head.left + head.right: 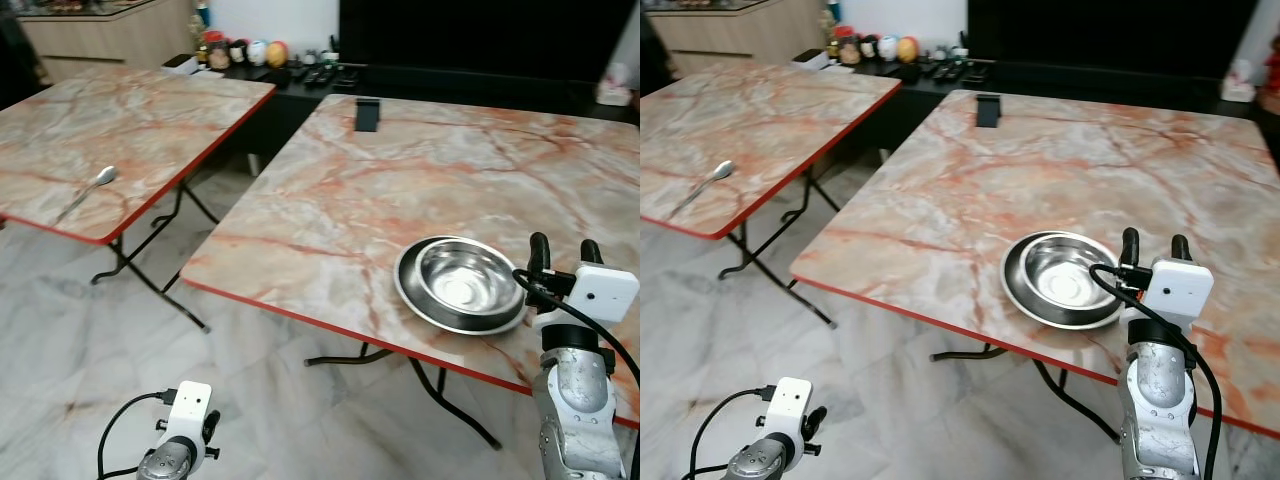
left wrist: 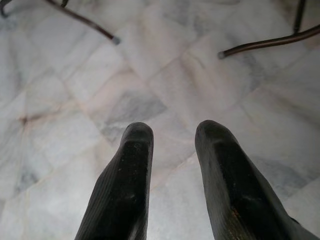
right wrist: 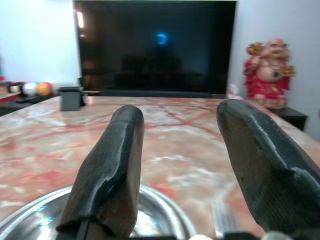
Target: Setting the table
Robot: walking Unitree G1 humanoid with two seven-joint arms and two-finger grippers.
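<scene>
No legible text or labels anywhere.

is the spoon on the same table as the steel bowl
No, the spoon lies on the left table, while the steel bowl sits on the right table.

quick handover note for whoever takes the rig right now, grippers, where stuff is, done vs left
Right gripper: open, empty, raised beside the near right edge of the steel bowl.
Left gripper: open, empty, hanging low over the floor.
Bowl sits in a steel plate near the front edge of the right table.
Spoon lies on the left table, apart from the setting.
Done: plate and bowl placed.
Left: probably fetch the spoon and lay it by the plate.
</scene>
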